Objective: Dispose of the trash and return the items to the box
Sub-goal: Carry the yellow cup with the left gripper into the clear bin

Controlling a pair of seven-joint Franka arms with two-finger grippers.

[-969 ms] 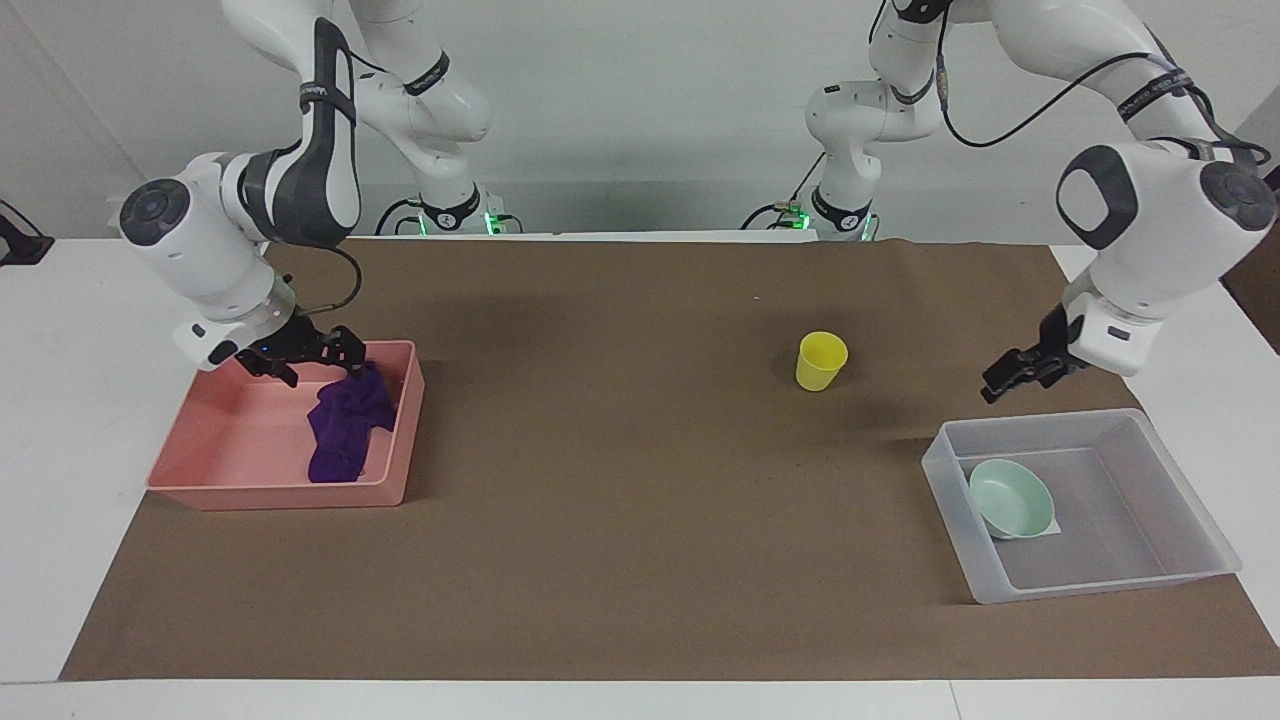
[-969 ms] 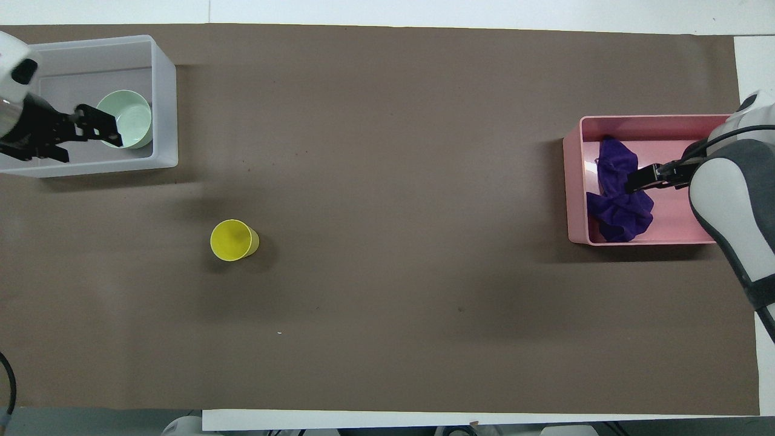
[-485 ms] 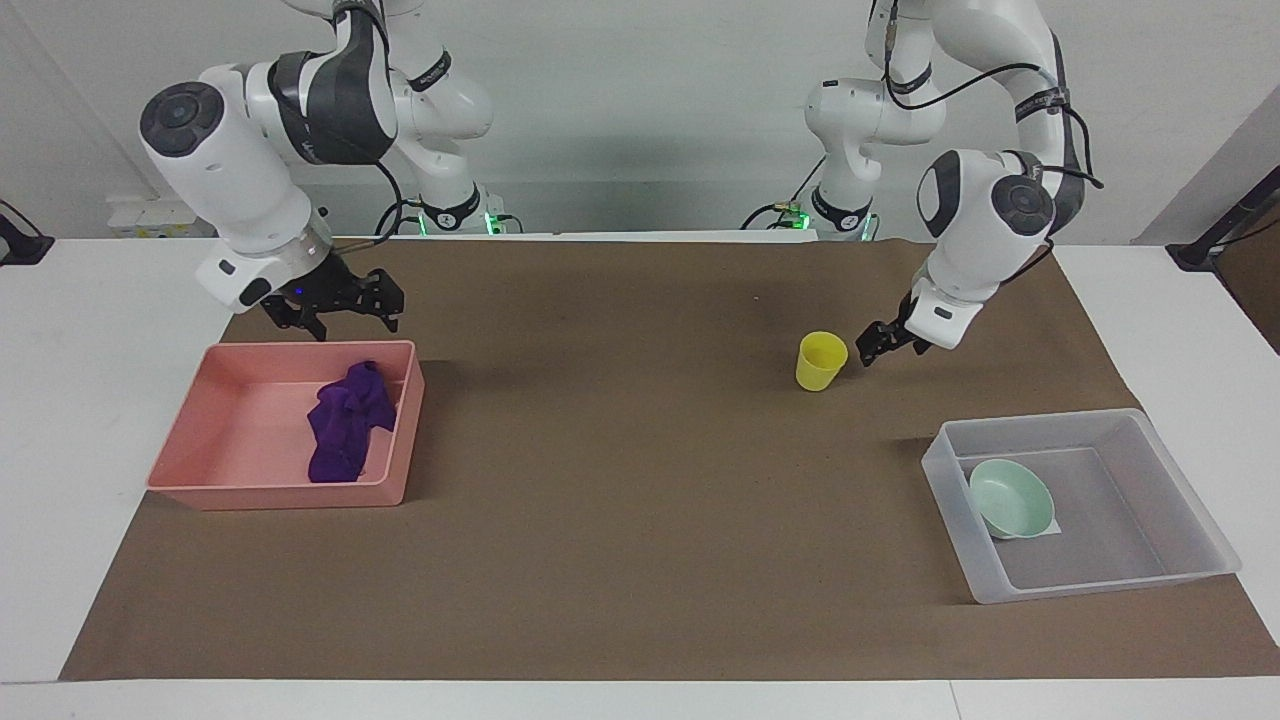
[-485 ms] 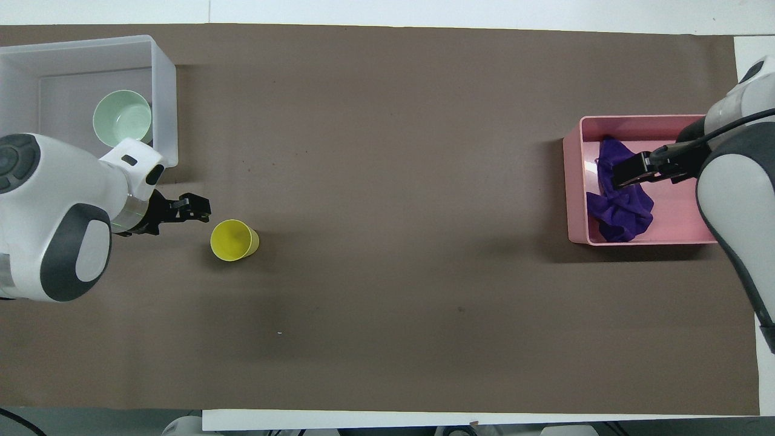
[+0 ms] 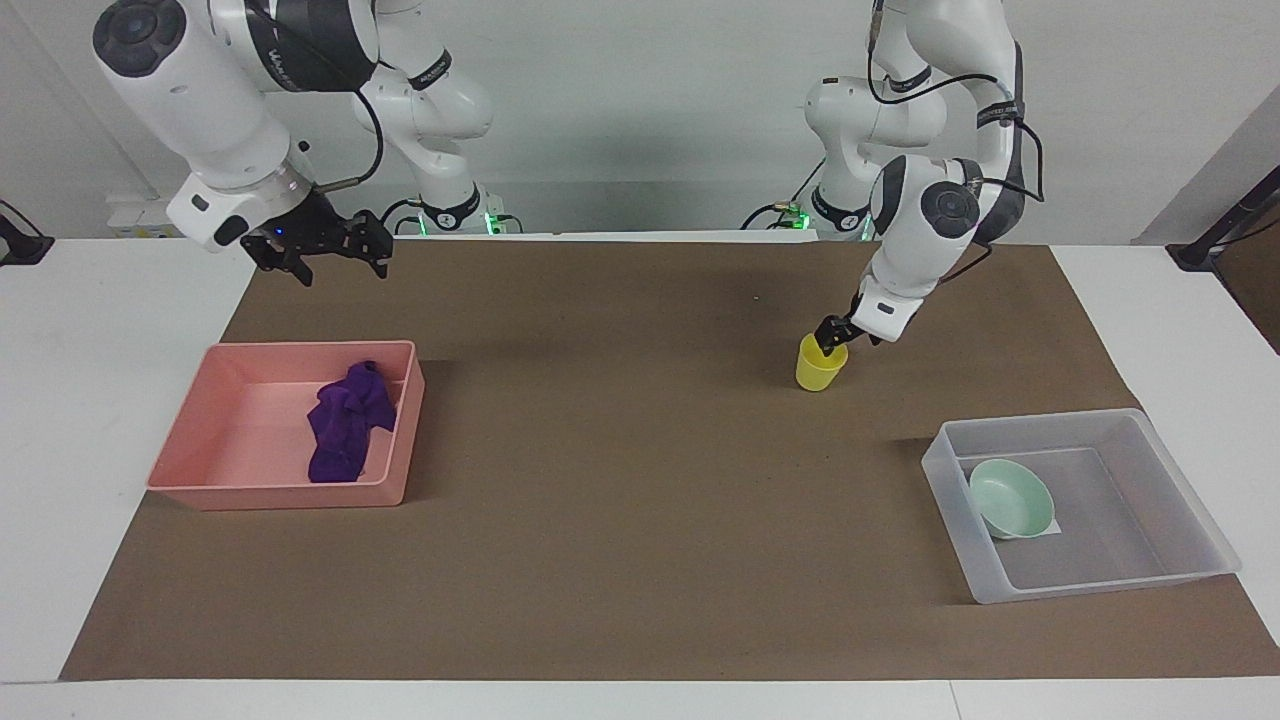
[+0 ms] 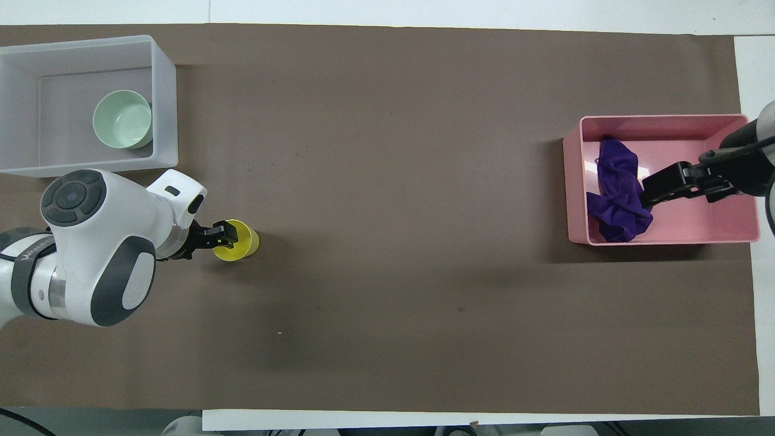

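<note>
Brown paper mat [image 5: 620,480] covers white table [image 5: 90,400] (plain wall).

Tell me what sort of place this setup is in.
Most likely a robotics lab bench, not a home. Two white robot arms are mounted at one edge of a white table, brown paper covers the work area, and only a few staged props sit on it, such as a pink tray and clear bin.

Cup out, bowl and rag put away

Yellow cup [image 5: 821,363] stands upright on the brown surface; the mint bowl [image 5: 1011,498] sits in the clear box [image 5: 1180,470]; the crumpled purple rag [image 5: 346,421] lies in the pink tray [image 5: 240,440].
</note>
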